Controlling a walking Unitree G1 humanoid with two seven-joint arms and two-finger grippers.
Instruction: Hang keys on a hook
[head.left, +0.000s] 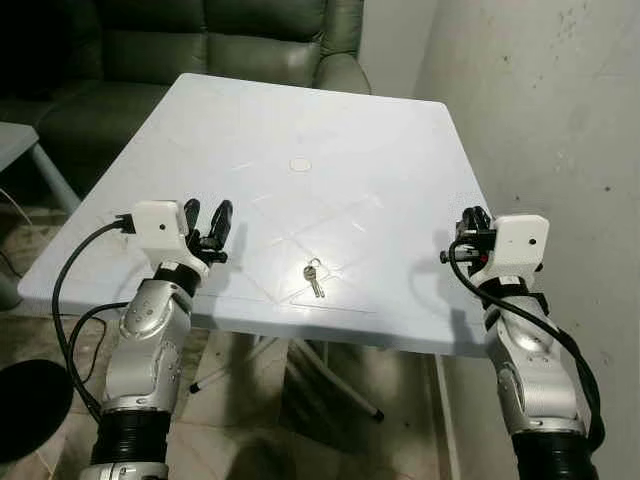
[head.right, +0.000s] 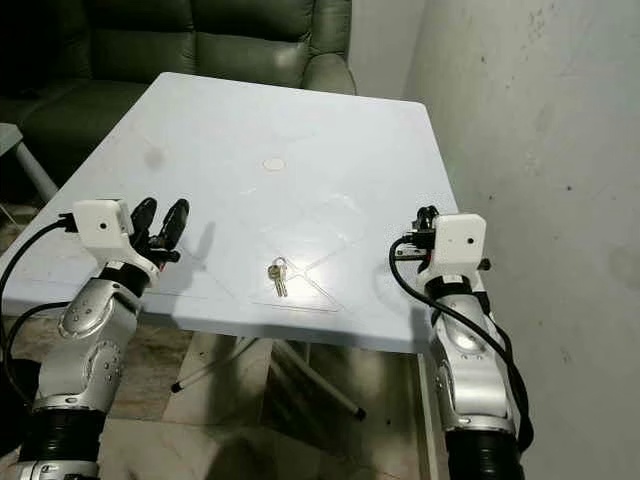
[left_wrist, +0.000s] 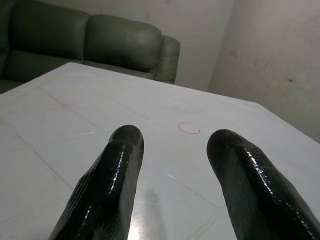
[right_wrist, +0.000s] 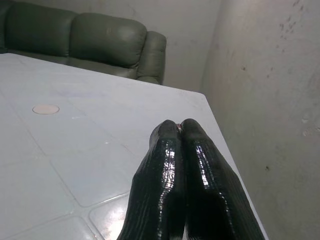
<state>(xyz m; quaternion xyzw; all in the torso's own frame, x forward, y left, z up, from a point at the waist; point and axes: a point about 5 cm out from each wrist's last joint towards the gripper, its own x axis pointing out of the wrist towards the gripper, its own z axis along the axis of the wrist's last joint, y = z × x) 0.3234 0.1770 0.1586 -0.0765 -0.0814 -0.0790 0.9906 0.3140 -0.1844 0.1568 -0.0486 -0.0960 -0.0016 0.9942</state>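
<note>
The keys (head.left: 314, 277) are seen lying flat on the white desk (head.left: 300, 120), close to its near edge and roughly midway between the two arms. A small ring is set at the far end of the bunch, and the blades are pointed toward the near edge, so the long axis runs near to far with a slight slant to the right. Nothing is laid on or against the keys (faint moulded lines cross the desk surface around them). A small round plug (head.left: 299, 164) is set in the desk's middle, well beyond the keys.

To the left of the keys, the left pincer (head.left: 208, 224) is held well above the desk near its near-left edge, its two black fingers (left_wrist: 112, 180) spread apart with nothing between them, pointed toward the far side. To the right, the right pincer (right_wrist: 181, 131) is held at the desk's near-right edge, its fingers pressed together on nothing. Both are kept well apart from the keys.

A dark green sofa (head.left: 215, 35) is placed against the far edge of the desk, and a bare plaster wall (head.left: 560, 110) runs along the right. Part of a second pale table (head.left: 18, 142) is visible at the far left, and tiled floor (head.left: 250, 420) lies below.
</note>
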